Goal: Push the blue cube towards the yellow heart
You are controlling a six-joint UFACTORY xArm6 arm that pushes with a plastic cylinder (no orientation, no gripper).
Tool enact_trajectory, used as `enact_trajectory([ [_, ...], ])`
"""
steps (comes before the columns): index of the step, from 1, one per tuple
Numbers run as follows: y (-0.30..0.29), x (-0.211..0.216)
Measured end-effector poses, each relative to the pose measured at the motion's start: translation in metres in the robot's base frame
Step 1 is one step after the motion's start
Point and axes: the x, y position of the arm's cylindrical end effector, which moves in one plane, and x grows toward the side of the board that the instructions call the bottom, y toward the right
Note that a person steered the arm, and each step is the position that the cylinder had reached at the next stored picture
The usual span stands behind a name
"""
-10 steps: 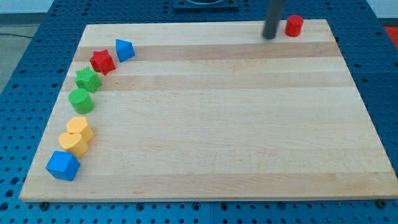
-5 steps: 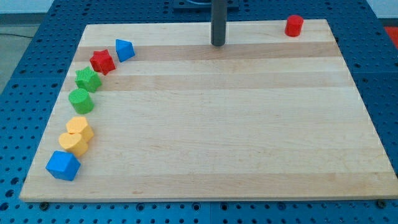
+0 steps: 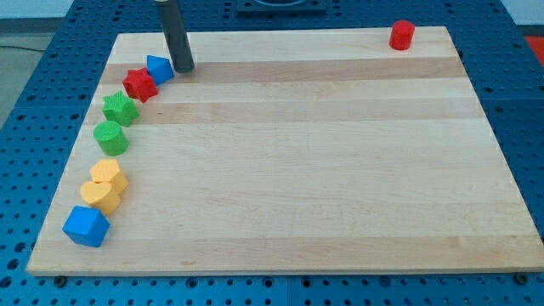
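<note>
The blue cube (image 3: 86, 226) sits at the board's lower left corner. Just above it are two yellow blocks, one (image 3: 102, 196) touching the other (image 3: 110, 174); one of them is the yellow heart, but I cannot tell which. My tip (image 3: 183, 69) is far from them at the upper left of the board. It stands against the right side of a second, smaller blue block (image 3: 158, 68). The dark rod rises from the tip out of the view's top.
A curved row of blocks runs down the left side of the wooden board (image 3: 289, 170): a red star (image 3: 139, 84), a green star (image 3: 120, 109), a green cylinder (image 3: 110, 137). A red cylinder (image 3: 401, 35) stands at the upper right corner.
My tip has slid left along the board's top, from beside the red cylinder to the smaller blue block. It has nudged that block left against the red star.
</note>
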Motion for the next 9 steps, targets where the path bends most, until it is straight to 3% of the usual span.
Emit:
enact_trajectory([
  [1,-0.028,0.0],
  [3,-0.05,0.062],
  [4,0.032,0.078],
  [5,0.048,0.215],
  [6,0.0,0.328],
  [9,-0.059,0.334],
])
